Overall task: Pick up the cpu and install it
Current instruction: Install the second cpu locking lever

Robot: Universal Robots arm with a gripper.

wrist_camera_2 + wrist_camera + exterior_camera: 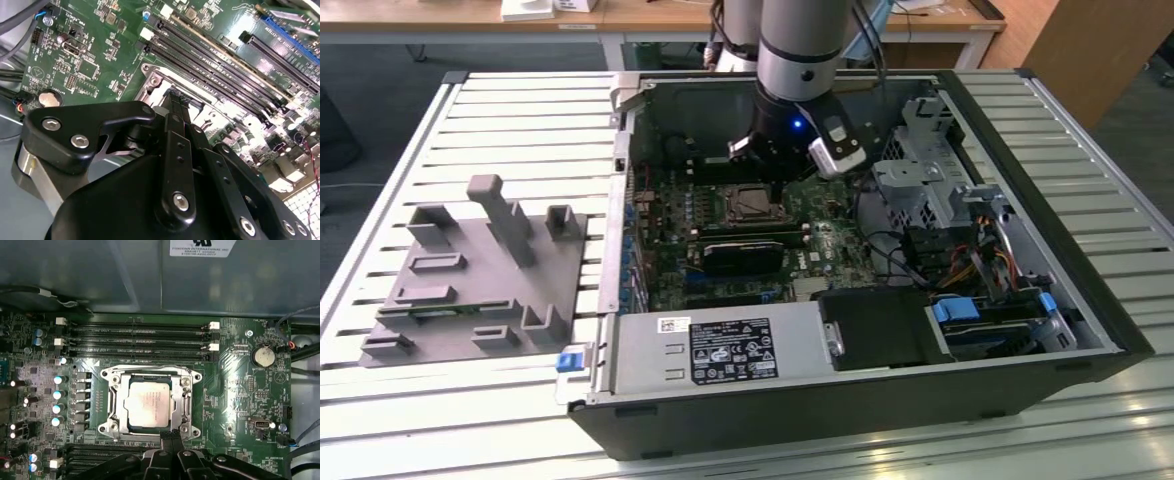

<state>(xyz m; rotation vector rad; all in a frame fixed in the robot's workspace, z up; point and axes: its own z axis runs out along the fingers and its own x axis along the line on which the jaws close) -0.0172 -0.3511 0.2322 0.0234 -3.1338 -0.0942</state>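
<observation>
Observed: cpu [149, 404] lying flat inside the metal socket frame [116, 401] on the motherboard [240, 385], silver top up, square with the frame edges. Judged seated rather than merely dropped, since no corner rides high in the first wrist view. Frame surrounding the chip on all sides, presumably to locate it and keep the contacts aligned.

Hand [171, 436] poised just beside the frame's near edge, fingertips pressed together, nothing held between them. In the second wrist view, fingers [176, 150] drawn together to a narrow point aimed at the socket area; contact with the frame not determinable. Judged released from the chip and standing off to avoid disturbing it.

Memory slots [140, 337] running beyond the socket from the hand, unoccupied. Coin battery [263, 357] further off to one side.

In the exterior view, hand [781, 178] lowered into the open computer case [1041, 330], case laid on its side on the slatted worktop [507, 110] to give access from above. Grey parts fixture [480, 270] well apart from the hand, outside the case.
</observation>
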